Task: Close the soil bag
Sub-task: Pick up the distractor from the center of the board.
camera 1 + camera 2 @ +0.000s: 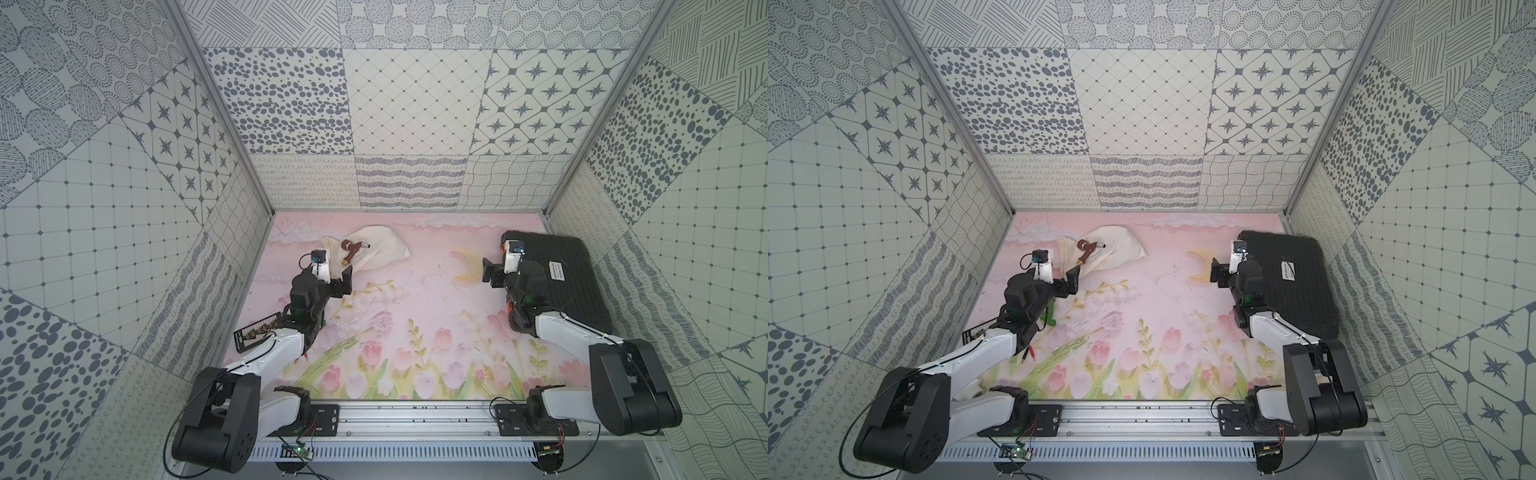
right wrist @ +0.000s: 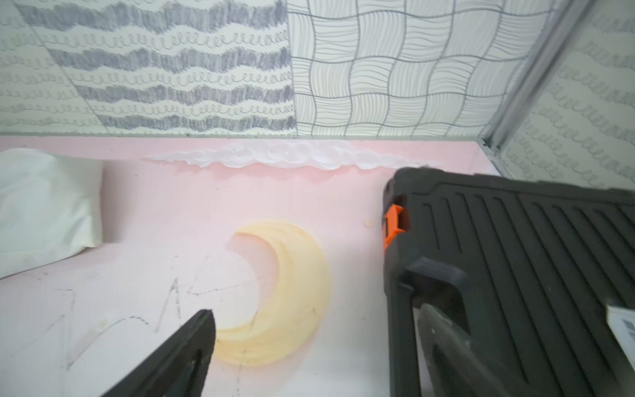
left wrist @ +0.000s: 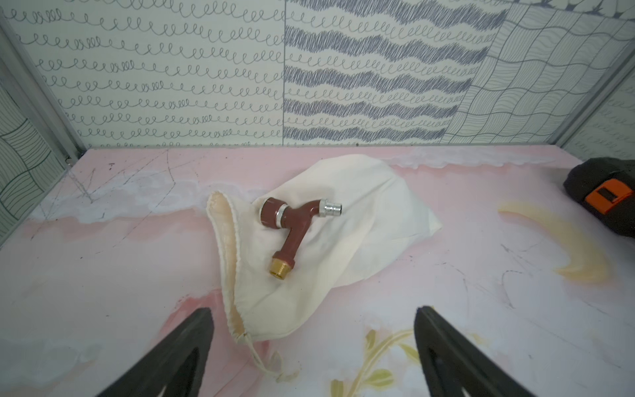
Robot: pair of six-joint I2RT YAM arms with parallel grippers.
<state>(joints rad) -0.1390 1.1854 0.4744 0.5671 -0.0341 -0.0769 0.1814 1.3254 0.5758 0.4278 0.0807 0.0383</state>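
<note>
Left gripper [image 3: 313, 309] gaped empty, apparently lined up on the loose cord [image 3: 255, 352] of the soil bag [image 3: 360, 213]. Right gripper [image 2: 316, 311] hung open, empty.

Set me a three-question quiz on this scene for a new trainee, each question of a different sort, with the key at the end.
1. True or false: the brown tap lies on top of the soil bag, not inside it.
2. Pick one. The left gripper is: A) shut on the bag; B) open, holding nothing; C) shut on the tap.
3. Fill in: the latch on the black case beside the open right gripper is coloured ____.

Key: 1 true; 2 B; 3 orange.
</note>
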